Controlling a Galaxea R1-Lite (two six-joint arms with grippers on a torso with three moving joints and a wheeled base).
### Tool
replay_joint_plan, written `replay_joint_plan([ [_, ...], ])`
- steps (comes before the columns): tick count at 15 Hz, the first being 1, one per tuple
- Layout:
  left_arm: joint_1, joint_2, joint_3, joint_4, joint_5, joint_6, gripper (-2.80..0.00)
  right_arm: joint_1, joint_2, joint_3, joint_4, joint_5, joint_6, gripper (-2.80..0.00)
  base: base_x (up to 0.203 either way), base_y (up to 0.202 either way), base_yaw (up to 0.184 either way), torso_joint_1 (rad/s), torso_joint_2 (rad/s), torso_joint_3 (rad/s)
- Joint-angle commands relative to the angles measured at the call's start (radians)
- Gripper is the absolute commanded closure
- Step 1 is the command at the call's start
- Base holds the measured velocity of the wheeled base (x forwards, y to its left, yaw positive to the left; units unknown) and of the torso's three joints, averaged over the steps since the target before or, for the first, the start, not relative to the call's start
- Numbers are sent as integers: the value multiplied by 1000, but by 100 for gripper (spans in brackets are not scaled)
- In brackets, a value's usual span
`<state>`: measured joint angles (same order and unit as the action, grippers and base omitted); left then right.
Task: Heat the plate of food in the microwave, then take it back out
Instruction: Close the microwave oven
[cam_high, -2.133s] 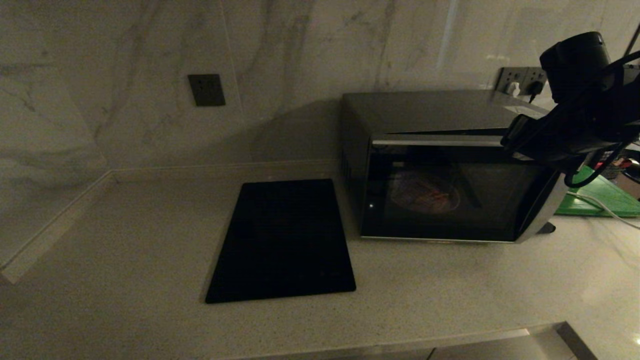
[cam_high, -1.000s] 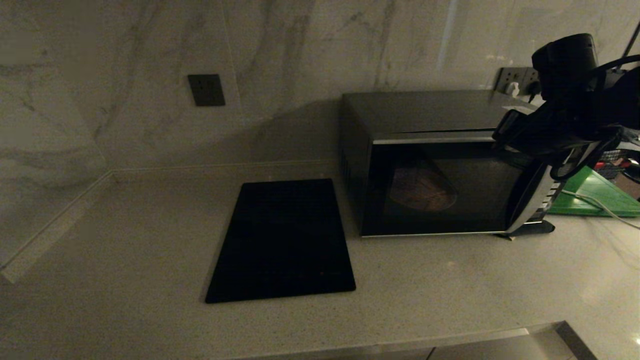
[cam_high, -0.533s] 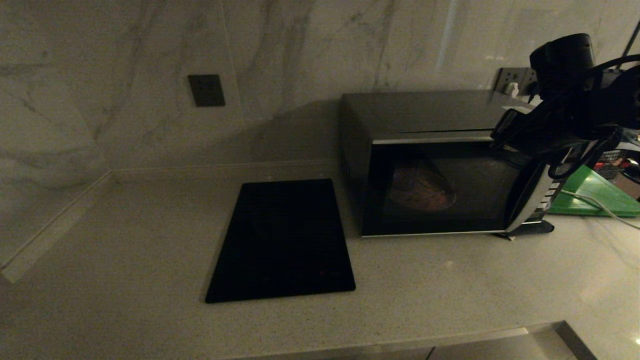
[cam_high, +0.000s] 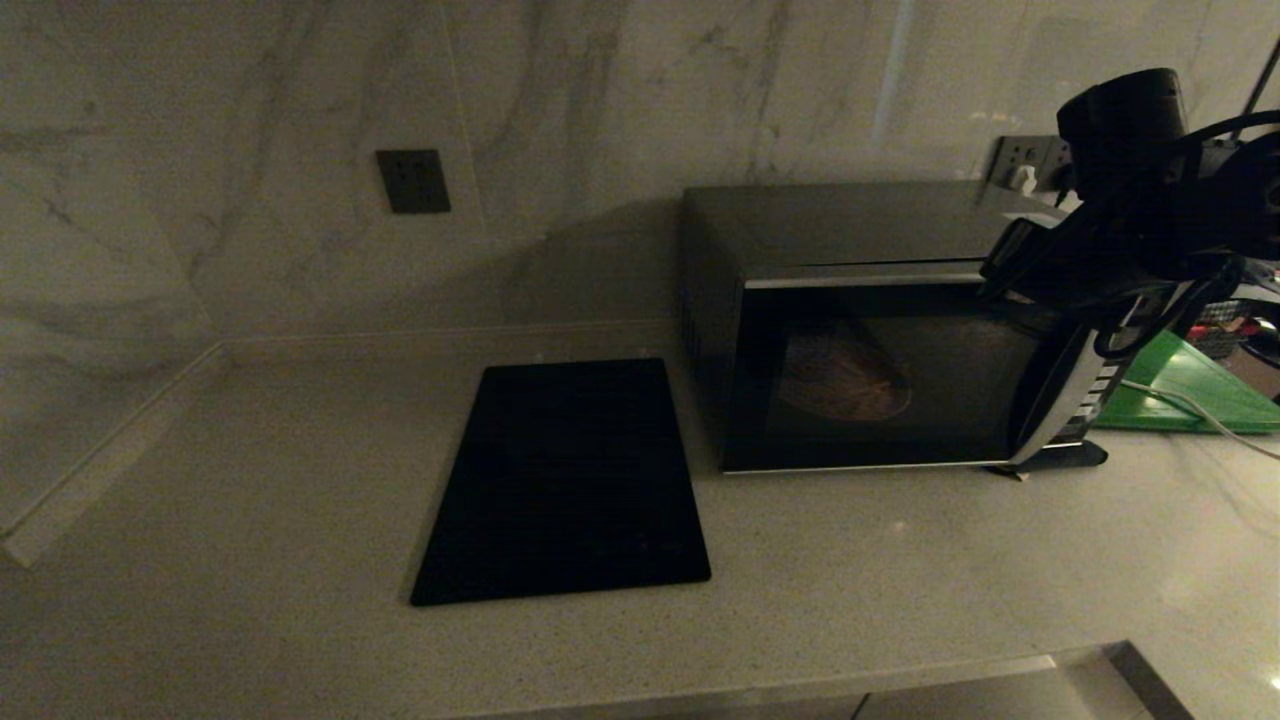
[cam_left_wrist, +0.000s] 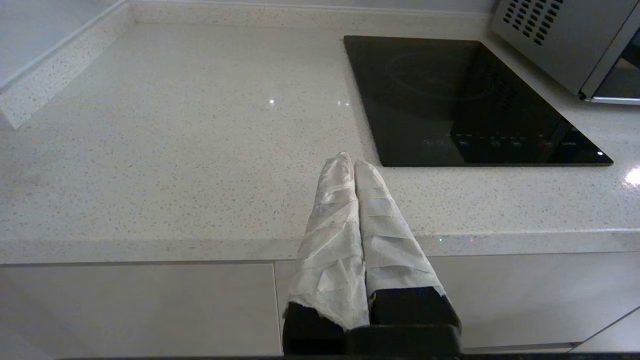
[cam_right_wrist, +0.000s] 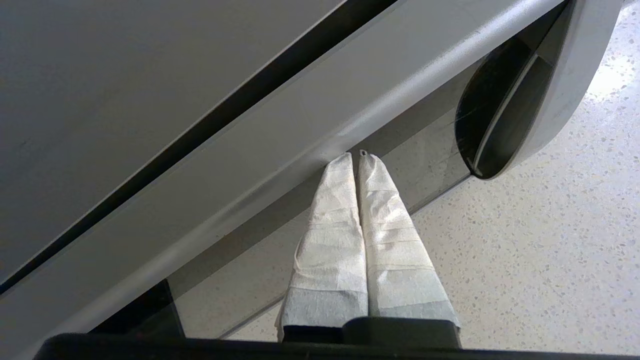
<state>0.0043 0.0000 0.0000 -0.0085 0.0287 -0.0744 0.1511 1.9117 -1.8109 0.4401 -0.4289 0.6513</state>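
The silver-grey microwave (cam_high: 850, 225) stands at the back right of the counter with its dark glass door (cam_high: 890, 380) slightly ajar. Through the glass the plate of food (cam_high: 845, 385) shows dimly inside. My right gripper (cam_right_wrist: 354, 156) is shut and empty, its taped tips pressed against the silver band along the door's top edge (cam_right_wrist: 300, 130), close to the curved handle (cam_right_wrist: 550, 85). In the head view the right arm (cam_high: 1130, 240) hangs over the microwave's upper right corner. My left gripper (cam_left_wrist: 353, 161) is shut and empty, parked over the counter's front edge.
A flat black cooktop (cam_high: 570, 480) lies left of the microwave. A green board (cam_high: 1190, 395) with a white cable (cam_high: 1195, 412) across it sits to the right. Wall sockets (cam_high: 1035, 160) are behind the microwave. The speckled counter (cam_high: 250, 480) runs to a corner on the left.
The microwave door, ajar two seconds ago, has swung nearly shut under my right gripper. Over the last half second nothing has visibly moved.
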Motion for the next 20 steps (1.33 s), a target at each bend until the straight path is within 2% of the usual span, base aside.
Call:
replay_joint_plan([
  [1,0,2,0,-1,0,-1,0,1,4,-2,3,-1,4,0,0,0,0,0,0,0],
  [20,0,2,0,-1,0,-1,0,1,30,-28,4,1,5,0,0,0,0,0,0,0],
])
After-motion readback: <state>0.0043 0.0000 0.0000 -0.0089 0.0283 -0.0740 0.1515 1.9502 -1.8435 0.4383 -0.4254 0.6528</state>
